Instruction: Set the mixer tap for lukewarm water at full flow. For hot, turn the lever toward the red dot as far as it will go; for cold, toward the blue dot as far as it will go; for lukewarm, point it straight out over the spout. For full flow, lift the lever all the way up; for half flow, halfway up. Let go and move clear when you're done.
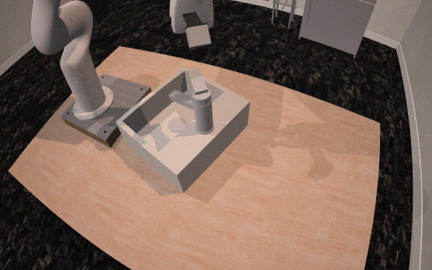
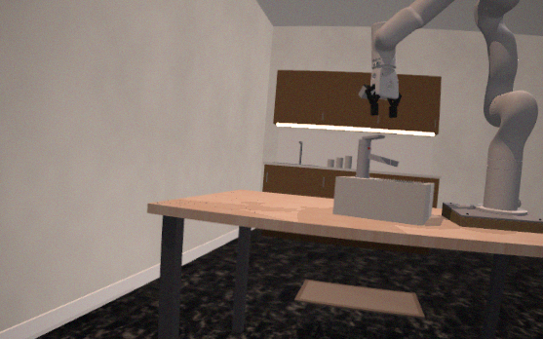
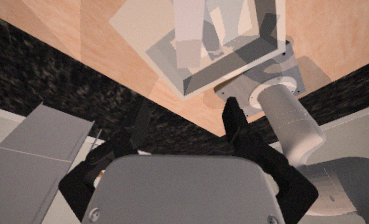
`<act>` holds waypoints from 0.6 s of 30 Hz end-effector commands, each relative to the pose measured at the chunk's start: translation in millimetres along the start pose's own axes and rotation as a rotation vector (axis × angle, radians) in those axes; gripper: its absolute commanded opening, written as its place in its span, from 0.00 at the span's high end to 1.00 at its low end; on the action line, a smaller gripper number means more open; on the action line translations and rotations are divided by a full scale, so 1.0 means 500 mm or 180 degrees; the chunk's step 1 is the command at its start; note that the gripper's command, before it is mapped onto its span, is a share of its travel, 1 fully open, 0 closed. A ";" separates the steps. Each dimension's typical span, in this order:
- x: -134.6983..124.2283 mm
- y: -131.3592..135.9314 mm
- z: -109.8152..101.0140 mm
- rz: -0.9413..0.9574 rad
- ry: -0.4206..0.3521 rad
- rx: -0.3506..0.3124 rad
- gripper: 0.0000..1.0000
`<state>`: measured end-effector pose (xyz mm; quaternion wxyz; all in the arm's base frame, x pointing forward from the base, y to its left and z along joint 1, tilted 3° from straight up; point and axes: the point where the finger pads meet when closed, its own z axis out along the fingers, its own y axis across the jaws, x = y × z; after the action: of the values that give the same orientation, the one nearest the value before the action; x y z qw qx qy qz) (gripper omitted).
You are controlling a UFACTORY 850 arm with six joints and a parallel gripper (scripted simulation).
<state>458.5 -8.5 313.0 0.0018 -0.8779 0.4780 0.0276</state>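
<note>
The grey mixer tap (image 1: 204, 116) (image 2: 364, 163) stands on the rim of a grey sink block (image 1: 209, 153) (image 2: 379, 201) (image 3: 226, 70) on the wooden table (image 1: 286, 194) (image 2: 262, 209). Its flat lever (image 1: 198, 83) (image 2: 370, 136) lies low on top and is turned well aside from the spout (image 1: 179, 98) (image 2: 385, 160). No red dot shows on the tap body in the exterior view. My gripper (image 2: 383, 111) (image 3: 185, 106) is open and empty. It hangs fingers down, well above the tap. In the wrist view the tap (image 3: 188, 47) shows from above.
The arm's base plate (image 1: 127, 91) (image 2: 496, 221) (image 3: 286, 67) sits right beside the sink. The arm's column (image 1: 82, 81) rises from it. A flat board (image 2: 360, 297) lies on the dark floor under the table. Kitchen cabinets stand at the back wall.
</note>
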 end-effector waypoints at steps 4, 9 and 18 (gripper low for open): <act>0.061 0.017 -0.015 0.0024 0.0030 0.0240 0.00; 0.061 0.017 -0.015 0.0024 0.0030 0.0240 0.00; 0.061 0.017 -0.015 0.0024 0.0030 0.0240 1.00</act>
<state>467.5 -38.6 318.1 0.0320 -0.8756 0.4820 0.0064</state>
